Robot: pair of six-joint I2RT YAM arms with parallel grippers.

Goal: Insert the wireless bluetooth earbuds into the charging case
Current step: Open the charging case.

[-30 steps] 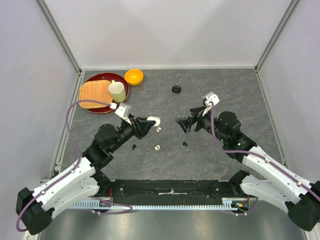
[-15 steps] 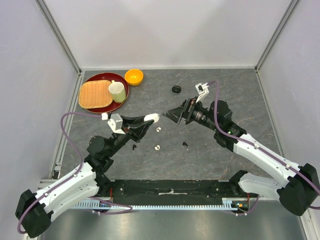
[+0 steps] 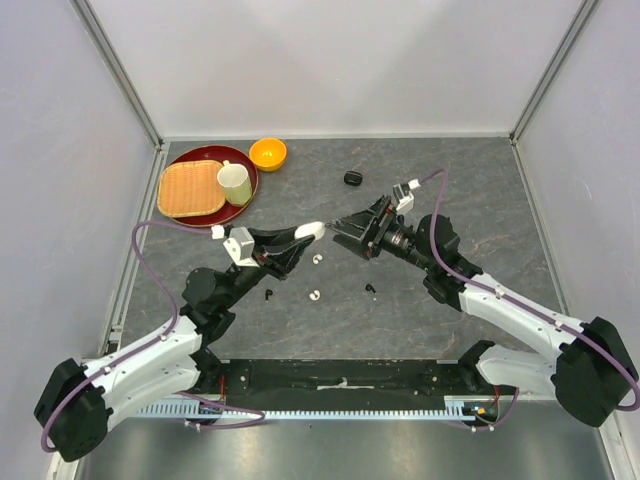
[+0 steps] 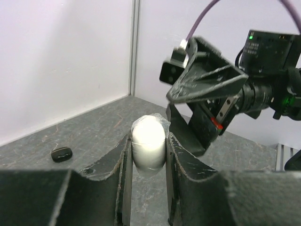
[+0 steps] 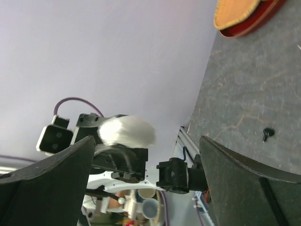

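My left gripper is shut on a white pebble-shaped charging case, holding it above the table; in the left wrist view the case sits pinched between both fingers. My right gripper faces it from the right, open, with the case just beyond its fingertips. Two white earbuds and two black earbuds lie on the grey table below. A black earbud also shows in the right wrist view. A black case lies at the back.
A red tray with a woven mat and a green cup stands at the back left, next to an orange bowl. White walls enclose the table on three sides.
The left gripper has lifted the white case and turned it toward the right. The right gripper has swung left and now points at the case from close by.
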